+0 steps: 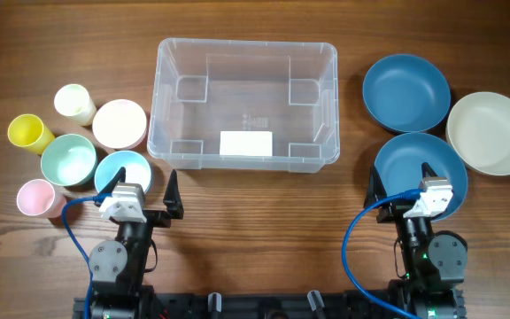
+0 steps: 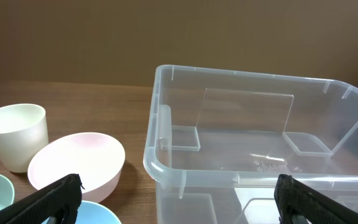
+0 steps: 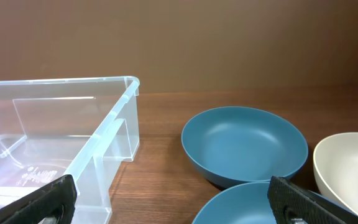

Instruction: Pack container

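The clear plastic container (image 1: 244, 105) stands empty at the table's centre, a white label on its base; it also shows in the left wrist view (image 2: 253, 143) and the right wrist view (image 3: 55, 143). My left gripper (image 1: 142, 188) is open and empty near the container's front left corner, over a light blue bowl (image 1: 123, 171). My right gripper (image 1: 403, 177) is open and empty over the near dark blue bowl (image 1: 421, 162). In the wrist views each pair of fingers, left (image 2: 179, 199) and right (image 3: 173, 202), is spread wide.
Left of the container: a pink bowl (image 1: 119, 123), mint bowl (image 1: 68, 159), cream cup (image 1: 75, 103), yellow cup (image 1: 30, 133), pink cup (image 1: 39, 198). Right of it: a second dark blue bowl (image 1: 405, 90) and a cream bowl (image 1: 491, 132).
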Motion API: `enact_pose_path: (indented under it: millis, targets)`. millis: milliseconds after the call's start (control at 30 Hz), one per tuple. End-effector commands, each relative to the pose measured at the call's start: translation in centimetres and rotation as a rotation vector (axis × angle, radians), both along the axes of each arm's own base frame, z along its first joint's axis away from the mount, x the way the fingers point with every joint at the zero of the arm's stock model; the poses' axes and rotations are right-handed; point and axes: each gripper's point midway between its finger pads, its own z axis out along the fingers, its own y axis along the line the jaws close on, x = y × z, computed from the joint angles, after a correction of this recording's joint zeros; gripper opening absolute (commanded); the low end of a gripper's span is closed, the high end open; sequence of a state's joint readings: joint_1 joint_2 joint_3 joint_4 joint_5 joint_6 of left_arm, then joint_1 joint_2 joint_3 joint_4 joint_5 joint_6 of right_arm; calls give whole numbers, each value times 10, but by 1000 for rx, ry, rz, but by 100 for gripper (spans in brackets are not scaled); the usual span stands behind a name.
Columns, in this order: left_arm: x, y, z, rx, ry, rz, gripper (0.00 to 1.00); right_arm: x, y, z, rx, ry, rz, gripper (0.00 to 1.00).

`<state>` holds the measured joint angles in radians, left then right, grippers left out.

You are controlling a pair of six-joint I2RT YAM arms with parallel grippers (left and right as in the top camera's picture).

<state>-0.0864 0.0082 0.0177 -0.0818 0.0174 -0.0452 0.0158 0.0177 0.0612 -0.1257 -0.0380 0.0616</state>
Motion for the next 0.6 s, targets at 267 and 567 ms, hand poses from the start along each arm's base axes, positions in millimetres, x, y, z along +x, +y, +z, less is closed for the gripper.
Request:
enact_pose_path:
  millis: [267,567]
  targets:
    - [0,-1,-3,14,3,-10,100,0,2,0,-6,-2,12,100]
    - [-5,8,41,-26,-76,41,100,0,2,0,-6,-2,12,100]
